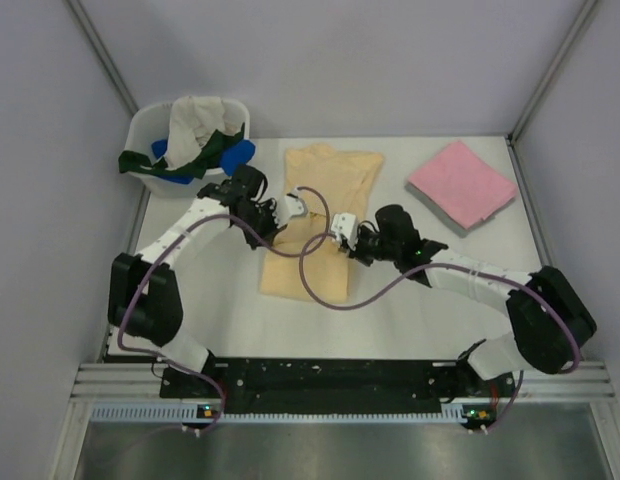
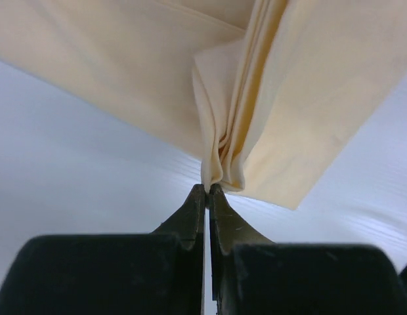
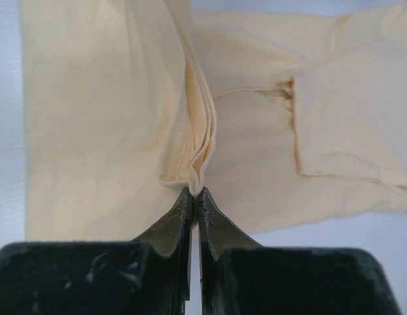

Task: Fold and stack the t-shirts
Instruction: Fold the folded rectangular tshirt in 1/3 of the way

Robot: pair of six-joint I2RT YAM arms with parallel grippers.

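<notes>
A pale peach-yellow t-shirt lies folded lengthwise in the middle of the white table. My left gripper is shut on its left edge; in the left wrist view the cloth bunches between the tips. My right gripper is shut on its right edge, pinching a fold of the shirt. A folded pink t-shirt lies at the back right on a grey folded one. Cream-white, dark green and blue shirts hang from the white tub.
The white tub stands at the back left corner. Grey walls close the table on three sides. Cables loop from both arms over the shirt's near half. The arm bases sit on a black rail at the near edge.
</notes>
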